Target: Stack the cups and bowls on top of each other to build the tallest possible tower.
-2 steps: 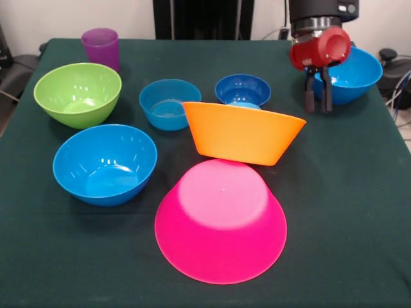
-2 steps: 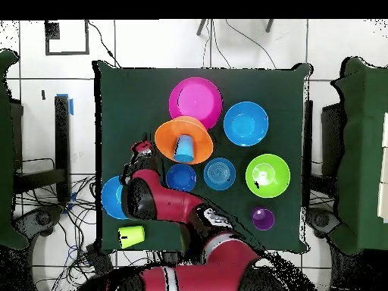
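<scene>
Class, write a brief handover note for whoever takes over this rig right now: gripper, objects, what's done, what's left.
Gripper: hovers before the far blue bowl, nothing seen in it.
Tower: pink bowl upside down; orange bowl rests tilted on it, with the light-blue cup inside.
Loose: green bowl, near blue bowl, small light-blue bowl, small dark-blue bowl, purple cup, yellow-green cup.
Left: stack all the loose pieces.

Red rounded wrist housing, black collar, silver ring, dark end effector (image 1: pixel 318 96) fingers
</scene>
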{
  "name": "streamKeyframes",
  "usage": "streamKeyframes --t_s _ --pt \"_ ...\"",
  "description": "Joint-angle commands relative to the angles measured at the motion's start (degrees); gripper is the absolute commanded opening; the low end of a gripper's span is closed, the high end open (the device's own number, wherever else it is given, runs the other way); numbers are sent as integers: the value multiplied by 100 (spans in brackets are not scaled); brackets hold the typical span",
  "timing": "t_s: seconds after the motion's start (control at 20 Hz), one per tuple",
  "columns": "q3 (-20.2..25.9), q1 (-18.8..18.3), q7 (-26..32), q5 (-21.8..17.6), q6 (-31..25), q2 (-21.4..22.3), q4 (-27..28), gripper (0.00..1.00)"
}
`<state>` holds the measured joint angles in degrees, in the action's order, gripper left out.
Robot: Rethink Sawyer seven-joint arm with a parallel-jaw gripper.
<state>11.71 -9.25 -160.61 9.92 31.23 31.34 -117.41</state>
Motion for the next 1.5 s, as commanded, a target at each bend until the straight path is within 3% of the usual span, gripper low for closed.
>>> streamKeyframes --t_s 0.05,0.2,0.55,0.7,0.75,1.05,1.1,1.25,1.5 --pt "-923 225 877 403 -1086 -450 993 100" --pt "-1059 -47 929 -53 -1510 -238 1038 100" --pt "-1690 356 1062 -256 -2061 -248 1378 100" --pt "-1975 563 1445 -672 -2404 -273 1638 100" --pt "-1773 428 1437 -907 -2521 -211 1598 100" --pt "-1721 400 1035 -1440 -2690 -235 1707 100" --pt "-1692 375 957 -1549 -2733 -231 1726 0" --pt "-1486 203 938 -1676 -2849 -179 1688 0" --pt "-1554 311 803 -1790 -3110 -146 1774 0"
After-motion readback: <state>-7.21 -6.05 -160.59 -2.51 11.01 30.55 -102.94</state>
